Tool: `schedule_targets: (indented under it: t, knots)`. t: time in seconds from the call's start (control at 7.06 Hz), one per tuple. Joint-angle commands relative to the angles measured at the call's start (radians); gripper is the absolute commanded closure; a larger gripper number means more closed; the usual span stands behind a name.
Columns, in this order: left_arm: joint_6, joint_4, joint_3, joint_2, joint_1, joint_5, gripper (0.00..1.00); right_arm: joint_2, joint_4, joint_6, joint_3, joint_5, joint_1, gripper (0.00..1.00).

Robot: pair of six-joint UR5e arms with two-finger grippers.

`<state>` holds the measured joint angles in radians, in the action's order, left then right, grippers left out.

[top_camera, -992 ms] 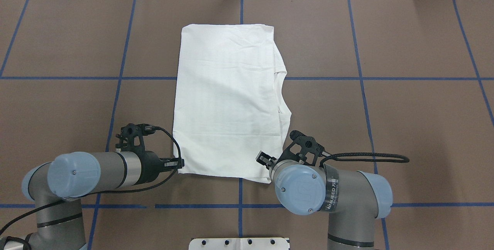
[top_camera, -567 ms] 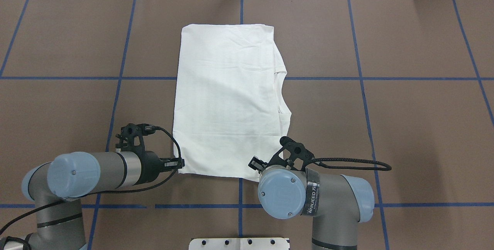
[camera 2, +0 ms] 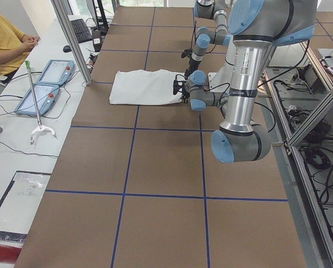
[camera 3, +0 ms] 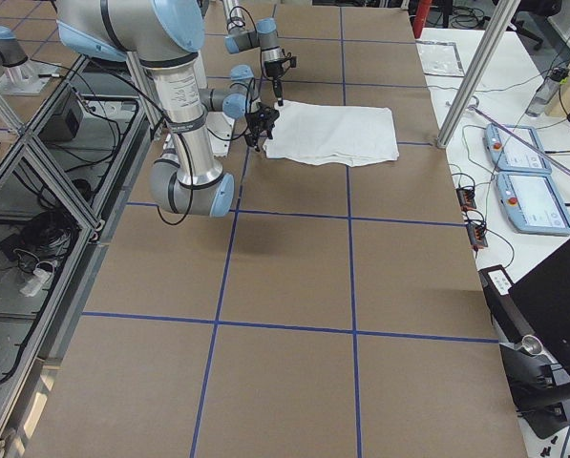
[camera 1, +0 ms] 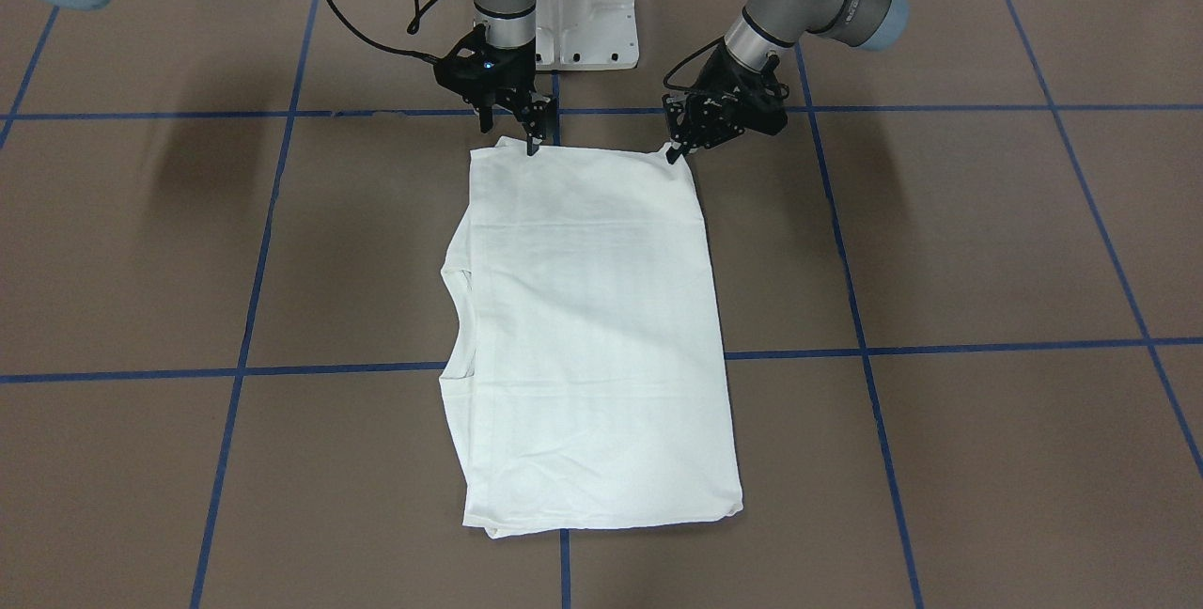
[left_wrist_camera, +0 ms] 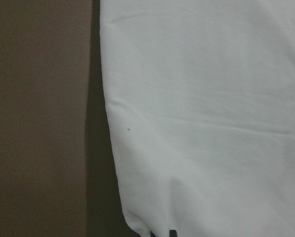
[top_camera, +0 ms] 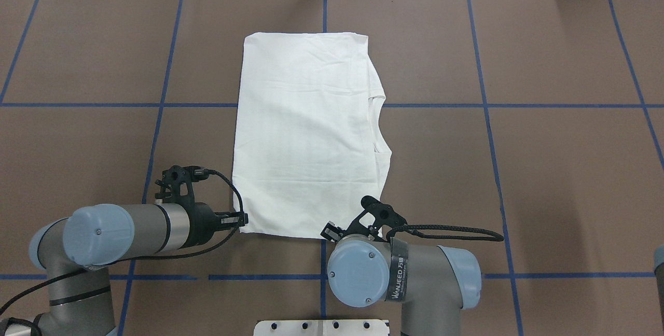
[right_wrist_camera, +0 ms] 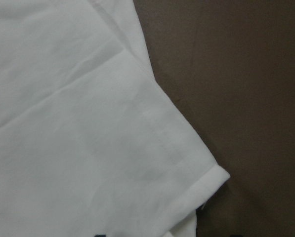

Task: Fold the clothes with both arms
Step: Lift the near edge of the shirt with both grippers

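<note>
Brown table [top_camera: 544,170] before me, divided into large rectangles by blue tape lines [top_camera: 104,105]. One white shirt [top_camera: 306,134] lies flat on it near the middle, folded into a long rectangle that runs away from me. One cross line passes under the shirt's middle. The neck opening shows along the shirt's right side. A white base plate [top_camera: 321,327] sits at the table's near edge.

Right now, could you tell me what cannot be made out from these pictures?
- Right tool: overhead, its fingers show at the shirt's near edge; the front view is too small to show a grip on the shirt.
- Left tool: grip likewise too small; its wrist view cuts it off at the bottom edge.
- Shirt's underside: hidden against the table in every view.
</note>
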<state>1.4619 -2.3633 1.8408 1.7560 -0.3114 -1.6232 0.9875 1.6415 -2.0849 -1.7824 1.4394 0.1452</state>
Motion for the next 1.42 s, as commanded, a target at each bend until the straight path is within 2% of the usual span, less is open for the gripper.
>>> schedule_targets:
  t: [0.0, 0.14, 0.28, 0.71, 0.85, 0.99, 1.13, 1.28]
  knots:
    - [0.000, -0.001, 0.000, -0.001, -0.002, 0.000, 1.00, -0.020, 0.000, -0.006, 0.020, -0.002, 0.001, 0.32]
    - [0.000, -0.001, 0.000, -0.001, -0.002, 0.000, 1.00, -0.018, 0.000, -0.020, 0.015, -0.002, 0.004, 0.84]
    - [0.000, -0.001, 0.002, -0.003, -0.002, 0.000, 1.00, -0.016, 0.001, -0.020, 0.011, -0.002, 0.010, 1.00]
    - [0.000, -0.001, 0.003, 0.000, 0.000, 0.000, 1.00, -0.006, 0.018, -0.014, -0.021, 0.001, 0.045, 1.00]
    - [-0.008, 0.001, 0.020, 0.000, 0.000, -0.009, 1.00, -0.001, 0.097, -0.011, -0.093, 0.001, 0.048, 1.00]
    - [-0.011, 0.007, 0.072, -0.007, -0.003, -0.018, 1.00, 0.002, 0.182, -0.011, -0.173, 0.001, 0.047, 1.00]
    - [-0.011, 0.012, 0.127, -0.016, -0.012, -0.071, 1.00, 0.000, 0.231, -0.012, -0.230, 0.001, 0.041, 1.00]
    - [-0.009, 0.083, 0.220, -0.030, -0.012, -0.081, 1.00, -0.003, 0.279, -0.017, -0.286, -0.002, 0.012, 1.00]
